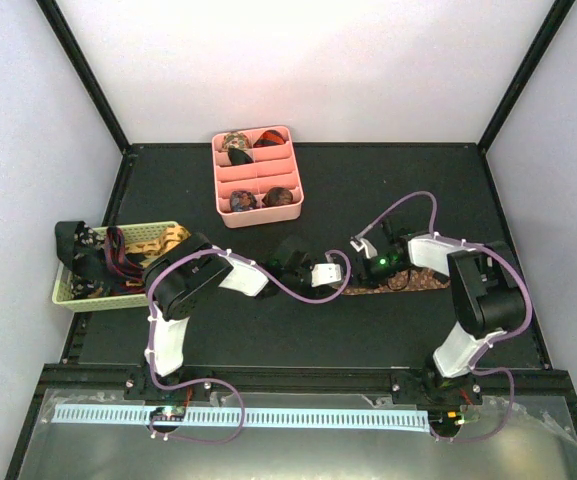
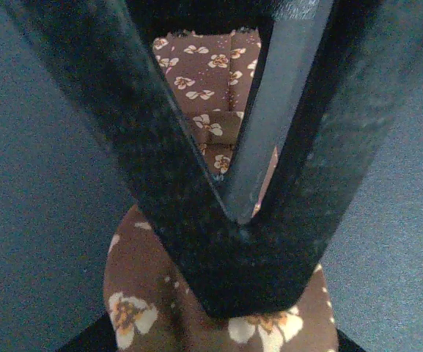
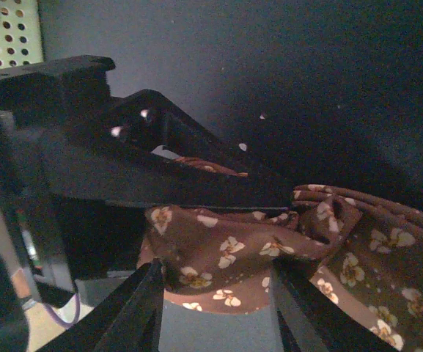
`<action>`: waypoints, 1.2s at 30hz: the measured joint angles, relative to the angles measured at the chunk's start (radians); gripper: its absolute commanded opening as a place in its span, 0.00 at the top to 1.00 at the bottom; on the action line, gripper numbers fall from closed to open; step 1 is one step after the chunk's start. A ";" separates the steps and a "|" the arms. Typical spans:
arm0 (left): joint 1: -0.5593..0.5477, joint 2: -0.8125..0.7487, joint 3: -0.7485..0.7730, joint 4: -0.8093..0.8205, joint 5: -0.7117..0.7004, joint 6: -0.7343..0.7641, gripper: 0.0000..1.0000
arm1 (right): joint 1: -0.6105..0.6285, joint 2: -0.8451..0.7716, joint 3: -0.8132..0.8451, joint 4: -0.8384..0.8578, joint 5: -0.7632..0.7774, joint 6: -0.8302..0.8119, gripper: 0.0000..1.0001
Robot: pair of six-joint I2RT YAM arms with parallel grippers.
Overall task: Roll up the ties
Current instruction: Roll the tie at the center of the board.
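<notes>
At table centre, the left gripper (image 2: 242,217) is clamping a brown floral tie (image 1: 420,283) stretching toward 3 o'clock; the right gripper (image 3: 218,297) is straddling it, whether gripping I cannot tell. Rolled ties (image 1: 236,146) are sitting in the pink tray (image 1: 217,190) at 12; loose ties (image 1: 118,262) are waiting in the basket (image 1: 66,296) at 9.

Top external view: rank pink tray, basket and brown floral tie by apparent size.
1. basket, though partly covered
2. pink tray
3. brown floral tie, only a thin strip showing
</notes>
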 measured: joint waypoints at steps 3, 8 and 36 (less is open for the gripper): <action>0.000 0.000 0.000 0.000 0.000 0.000 0.75 | 0.006 0.034 0.018 -0.001 0.004 0.003 0.64; 0.000 0.000 0.002 -0.004 0.000 -0.008 0.75 | 0.007 0.062 0.051 -0.015 0.000 0.007 0.87; 0.047 -0.121 -0.121 0.060 0.018 -0.129 0.01 | -0.016 0.113 0.122 -0.136 0.069 -0.097 0.98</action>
